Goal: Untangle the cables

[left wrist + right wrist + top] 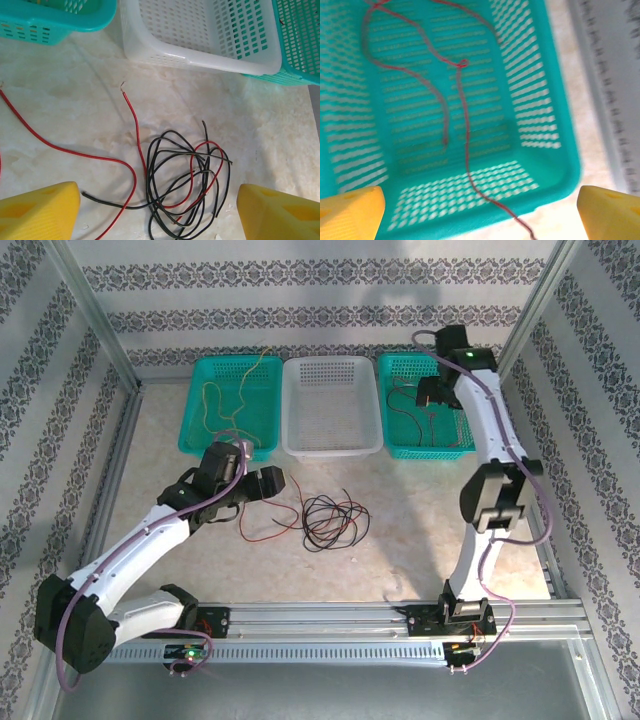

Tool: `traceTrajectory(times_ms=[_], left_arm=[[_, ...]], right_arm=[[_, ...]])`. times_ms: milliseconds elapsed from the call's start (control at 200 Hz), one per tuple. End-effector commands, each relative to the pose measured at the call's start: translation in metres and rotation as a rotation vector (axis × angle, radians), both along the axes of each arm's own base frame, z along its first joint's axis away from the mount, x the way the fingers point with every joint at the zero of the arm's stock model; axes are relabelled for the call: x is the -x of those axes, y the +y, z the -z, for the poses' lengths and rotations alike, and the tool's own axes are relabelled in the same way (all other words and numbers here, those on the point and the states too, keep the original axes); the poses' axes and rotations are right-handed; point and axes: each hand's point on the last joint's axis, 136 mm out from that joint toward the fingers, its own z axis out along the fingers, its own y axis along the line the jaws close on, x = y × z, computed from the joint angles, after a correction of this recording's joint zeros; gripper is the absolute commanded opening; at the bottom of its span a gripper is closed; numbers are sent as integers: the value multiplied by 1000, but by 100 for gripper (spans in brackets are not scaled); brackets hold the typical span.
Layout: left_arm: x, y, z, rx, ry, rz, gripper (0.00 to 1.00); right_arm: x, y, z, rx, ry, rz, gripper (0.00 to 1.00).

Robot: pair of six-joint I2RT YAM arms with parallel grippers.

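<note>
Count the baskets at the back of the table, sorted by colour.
teal baskets: 2, the left teal basket and the right teal basket
white basket: 1
total: 3

I see three baskets in a row at the far edge of the pale counter [400, 520]: a teal basket [215, 452] on the left, a white basket [330, 451] in the middle, a second teal basket [430, 452] on the right. Patterned wallpaper [300, 300] lines the walls.
</note>
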Motion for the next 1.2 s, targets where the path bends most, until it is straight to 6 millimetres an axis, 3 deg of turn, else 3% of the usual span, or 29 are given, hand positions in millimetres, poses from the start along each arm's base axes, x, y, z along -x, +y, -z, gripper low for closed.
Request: traceTrajectory(times_ms=[0,60,175,250,285,375,450,575,715,829,904,984,1129,1194], left_arm=[[2,-5,-5,18,-10,32,82],[3,-5,-4,29,-4,27,82],[5,-6,-4,60,-10,17,82],[7,-7,-1,77,-3,17,82],[8,-9,1,84,4,22,82],[9,-13,3,101,12,37,81],[8,-17,-1,109,2,46,80],[2,-23,-7,124,-23,54,80],[-7,-38,-16,153,-29,83,78],[-12,-47,-24,148,-44,110,78],[-15,-50,-29,153,-54,118,78],[-18,-53,-33,160,-61,125,78],[-22,-59,-40,178,-68,135,78],[-22,-59,-40,180,-67,132,78]], right_arm=[[16,48,-61,-317,-211,-80,98],[21,55,-80,-362,-294,-106,98],[33,45,-96,-326,-363,-71,98],[37,52,-114,-413,-457,-102,99],[39,40,-114,-387,-473,-52,98],[51,-21,-70,-124,-267,176,98],[70,-38,-33,-70,-46,243,98],[104,-30,14,-182,46,295,98],[148,-6,66,-346,197,304,98],[183,15,87,-430,278,249,98],[196,25,84,-479,277,201,98],[192,45,66,-616,213,123,98],[158,96,1,-959,13,-90,98],[145,104,-27,-1042,-86,-121,98]])
